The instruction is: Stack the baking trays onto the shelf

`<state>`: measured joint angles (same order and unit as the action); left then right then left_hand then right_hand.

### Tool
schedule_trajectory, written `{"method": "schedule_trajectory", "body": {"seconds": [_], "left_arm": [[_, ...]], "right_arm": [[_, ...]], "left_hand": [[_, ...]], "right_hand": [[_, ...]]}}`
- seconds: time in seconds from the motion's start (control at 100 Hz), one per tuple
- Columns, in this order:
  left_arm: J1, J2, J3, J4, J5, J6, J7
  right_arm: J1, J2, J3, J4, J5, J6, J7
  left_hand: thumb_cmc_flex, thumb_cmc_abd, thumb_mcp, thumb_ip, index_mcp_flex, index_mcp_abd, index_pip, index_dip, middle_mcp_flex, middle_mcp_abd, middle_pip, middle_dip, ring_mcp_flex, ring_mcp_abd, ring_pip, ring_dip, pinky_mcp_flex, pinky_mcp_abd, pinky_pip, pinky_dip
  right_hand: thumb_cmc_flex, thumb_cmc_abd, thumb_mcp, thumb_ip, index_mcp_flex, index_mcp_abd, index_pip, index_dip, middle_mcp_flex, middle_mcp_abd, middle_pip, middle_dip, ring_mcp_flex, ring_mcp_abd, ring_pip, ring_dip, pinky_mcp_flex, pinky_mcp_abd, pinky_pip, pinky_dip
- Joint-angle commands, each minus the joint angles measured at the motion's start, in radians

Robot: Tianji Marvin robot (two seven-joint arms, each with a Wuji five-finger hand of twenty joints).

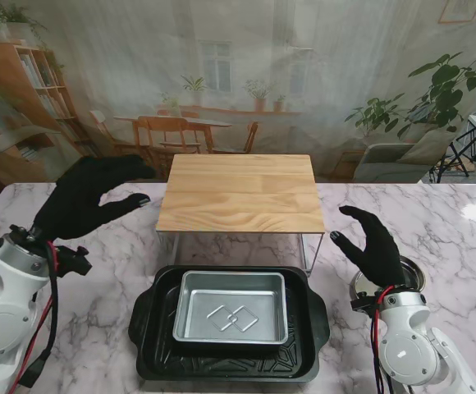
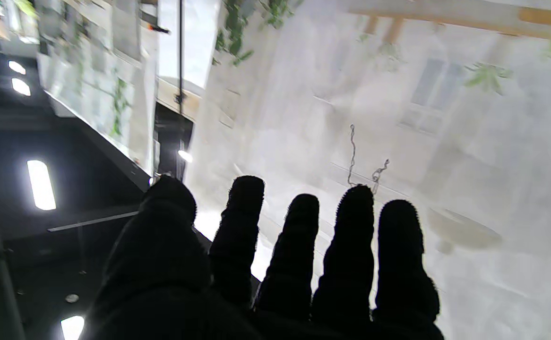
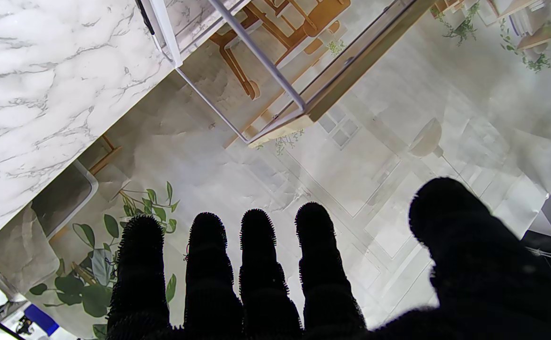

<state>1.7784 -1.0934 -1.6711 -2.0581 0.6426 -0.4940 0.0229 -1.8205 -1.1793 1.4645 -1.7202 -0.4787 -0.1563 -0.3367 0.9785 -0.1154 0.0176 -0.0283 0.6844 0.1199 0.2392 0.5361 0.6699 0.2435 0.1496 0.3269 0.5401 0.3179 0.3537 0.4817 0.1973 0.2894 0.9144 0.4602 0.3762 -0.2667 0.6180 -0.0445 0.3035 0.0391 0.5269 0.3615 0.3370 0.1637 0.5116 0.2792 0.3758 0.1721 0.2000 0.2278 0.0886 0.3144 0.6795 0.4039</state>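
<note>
Nested baking trays [image 1: 230,324] at lower centre, long axis crosswise, between left hand [image 1: 90,197] and nearer right hand [image 1: 377,246]; both spread, empty.

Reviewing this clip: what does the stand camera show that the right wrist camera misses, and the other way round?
Only the stand view shows the silver tray nested in the black tray, the left hand raised and open, and the shelf's wooden top from above. Only the right wrist view shows the shelf's underside and its wire frame close up. Both show the right hand, open and empty, the shelf, the marble table and the printed backdrop.
</note>
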Motion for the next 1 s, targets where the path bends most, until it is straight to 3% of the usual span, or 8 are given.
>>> {"method": "schedule_trajectory", "body": {"seconds": [0.0,0.3,0.46,0.53,0.84,0.99], "left_arm": [[0.012,-0.009,-0.020,0.042,0.002,0.018,0.002],[-0.019,-0.044,-0.026,0.222,-0.013,0.100,0.175],[-0.089,-0.048,0.028,0.340,-0.081,0.169,0.170],[-0.111,-0.053,0.056,0.371,-0.124,0.209,0.168],[-0.173,-0.057,0.135,0.489,-0.118,0.284,0.193],[-0.200,-0.049,0.159,0.516,-0.130,0.304,0.149]], "right_arm": [[-0.005,-0.003,0.000,0.000,0.000,0.001,-0.001],[-0.003,-0.002,-0.003,0.000,-0.004,0.008,0.001],[-0.001,-0.001,-0.006,0.003,-0.008,0.013,0.002],[0.001,-0.001,-0.008,0.006,-0.012,0.015,0.002],[0.016,0.002,-0.014,0.030,-0.045,0.015,-0.006],[0.022,0.010,-0.014,0.046,-0.094,0.025,0.000]], "left_hand": [[0.025,0.045,-0.026,0.025,-0.022,-0.018,0.005,0.013,-0.038,-0.010,-0.024,0.000,-0.023,-0.012,-0.027,-0.005,-0.020,0.022,-0.027,-0.010],[0.035,0.052,-0.025,0.026,-0.017,0.004,0.013,0.027,-0.015,-0.012,-0.008,0.016,-0.036,-0.010,-0.029,0.002,-0.052,0.024,-0.043,-0.015],[0.059,0.056,-0.018,0.029,-0.012,0.017,0.016,0.030,0.018,-0.045,0.016,0.032,-0.047,-0.014,-0.031,0.006,-0.076,0.025,-0.057,-0.019],[0.072,0.057,-0.017,0.029,-0.009,0.028,0.017,0.028,0.018,-0.036,0.022,0.037,-0.071,-0.011,-0.038,0.007,-0.101,0.018,-0.066,-0.018],[0.071,0.069,-0.022,0.031,0.000,0.033,0.024,0.025,0.026,-0.030,0.046,0.049,-0.054,-0.002,-0.023,0.018,-0.099,0.034,-0.064,-0.008],[0.065,0.079,-0.024,0.032,-0.011,0.036,0.016,0.018,0.010,-0.023,0.045,0.049,-0.068,-0.003,-0.026,0.020,-0.109,0.027,-0.070,-0.005]], "right_hand": [[-0.022,0.014,-0.006,-0.021,0.010,-0.023,0.006,-0.001,0.010,-0.004,0.020,0.009,-0.001,-0.015,-0.032,0.002,-0.011,0.002,-0.013,0.016],[-0.022,0.011,-0.006,-0.021,0.010,-0.023,0.006,-0.001,0.010,-0.003,0.020,0.009,-0.002,-0.015,-0.032,0.002,-0.011,0.002,-0.013,0.015],[-0.024,0.003,-0.006,-0.021,0.011,-0.024,0.007,0.000,0.011,-0.005,0.020,0.009,0.000,-0.015,-0.032,0.002,-0.010,0.002,-0.012,0.015],[-0.024,-0.001,-0.004,-0.020,0.011,-0.024,0.007,0.000,0.011,-0.005,0.020,0.009,0.001,-0.015,-0.031,0.002,-0.009,0.002,-0.012,0.015],[-0.034,-0.102,0.053,-0.021,0.011,-0.030,0.023,0.008,0.010,-0.014,0.030,0.013,0.008,-0.020,-0.020,0.003,-0.001,-0.003,0.003,0.017],[-0.048,-0.160,0.088,-0.027,0.010,-0.034,0.032,0.011,0.004,-0.017,0.033,0.014,0.008,-0.021,-0.016,0.002,-0.003,-0.003,0.013,0.016]]}}
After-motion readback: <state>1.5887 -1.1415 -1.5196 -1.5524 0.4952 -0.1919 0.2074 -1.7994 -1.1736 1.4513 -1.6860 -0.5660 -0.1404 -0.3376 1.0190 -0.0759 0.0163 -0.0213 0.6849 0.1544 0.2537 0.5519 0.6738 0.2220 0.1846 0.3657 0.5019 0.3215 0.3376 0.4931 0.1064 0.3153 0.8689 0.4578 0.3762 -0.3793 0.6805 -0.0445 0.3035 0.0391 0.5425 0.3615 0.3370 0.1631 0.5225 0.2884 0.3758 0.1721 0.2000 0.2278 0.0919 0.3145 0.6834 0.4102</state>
